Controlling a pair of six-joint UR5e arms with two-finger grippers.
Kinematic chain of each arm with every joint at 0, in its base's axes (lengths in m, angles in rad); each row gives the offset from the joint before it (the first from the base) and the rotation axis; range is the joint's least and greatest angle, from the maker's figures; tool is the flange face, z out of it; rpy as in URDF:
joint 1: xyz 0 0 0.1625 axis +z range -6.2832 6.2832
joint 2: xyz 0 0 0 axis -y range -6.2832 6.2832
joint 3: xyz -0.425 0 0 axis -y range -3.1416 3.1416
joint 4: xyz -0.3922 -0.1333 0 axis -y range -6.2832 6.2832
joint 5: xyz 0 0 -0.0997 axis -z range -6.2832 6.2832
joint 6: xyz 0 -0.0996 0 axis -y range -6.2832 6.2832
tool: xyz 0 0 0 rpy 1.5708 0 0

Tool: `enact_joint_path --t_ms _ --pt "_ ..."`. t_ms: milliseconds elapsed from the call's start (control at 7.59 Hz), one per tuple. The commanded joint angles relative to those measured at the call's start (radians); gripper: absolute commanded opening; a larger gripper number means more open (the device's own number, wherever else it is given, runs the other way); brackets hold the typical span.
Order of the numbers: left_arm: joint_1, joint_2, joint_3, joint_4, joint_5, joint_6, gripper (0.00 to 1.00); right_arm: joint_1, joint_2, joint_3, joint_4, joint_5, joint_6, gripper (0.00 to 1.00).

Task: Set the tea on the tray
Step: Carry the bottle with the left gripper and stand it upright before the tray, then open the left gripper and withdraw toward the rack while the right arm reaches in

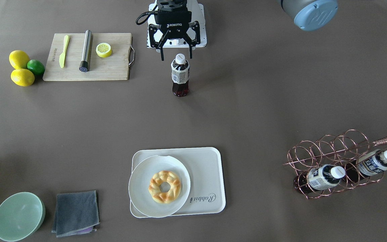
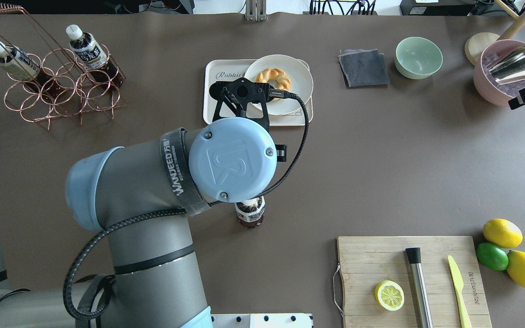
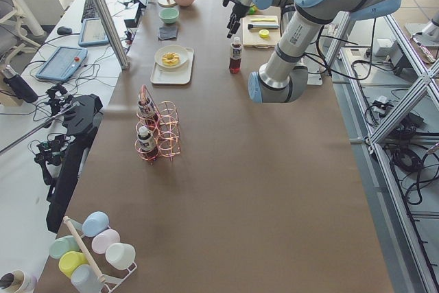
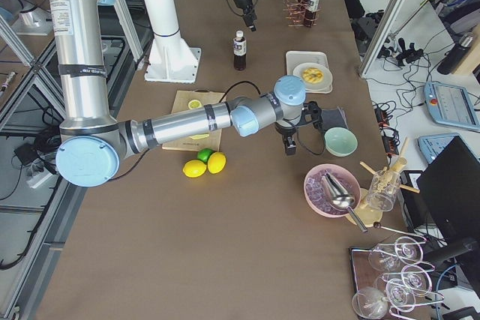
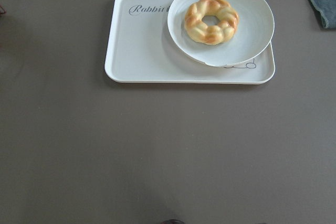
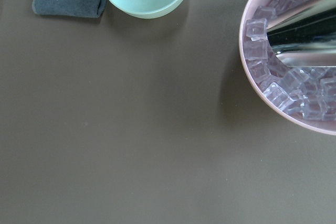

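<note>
**Tea bottle on the table, open gripper over its cap**

The tea [image 1: 180, 74] stands upright on the bare table, well apart from the tray [image 1: 210, 161]. The left gripper [image 1: 176, 55] hangs by the white cap with its fingers spread wide and holding nothing. They are above the cap, not level with it.

The right gripper [image 4: 289, 144], off by the ice bowl [image 2: 495, 86], is open.

The bottle looks light but full, stiff-walled and smooth. Being tall and narrow, it should tip easily. A hold on the labelled body just under the shoulder seems safest.

A plate [image 1: 143, 188] with a doughnut [image 1: 164, 186] fills half the tray, so only the strip by the lettering is free.
</note>
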Motion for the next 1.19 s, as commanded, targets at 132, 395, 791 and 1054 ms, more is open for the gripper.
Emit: enact_joint_path --t_ms 132,395,791,1054 --pt "-0.201 0.148 -0.116 -0.006 -0.177 0.257 0.9 -0.158 0.101 0.106 -0.002 -0.078 0.37 0.99" --pt "-0.37 0.256 -0.151 -0.021 -0.358 0.47 0.9 -0.287 0.203 0.157 -0.008 -0.148 0.646 0.99" --pt "-0.553 0.471 -0.142 -0.208 -0.533 0.67 0.9 -0.502 0.41 0.201 -0.119 -0.208 0.925 1.0" --pt "-0.653 0.542 -0.139 -0.213 -0.625 0.796 0.91 -0.644 0.584 0.197 -0.332 -0.284 0.928 1.0"
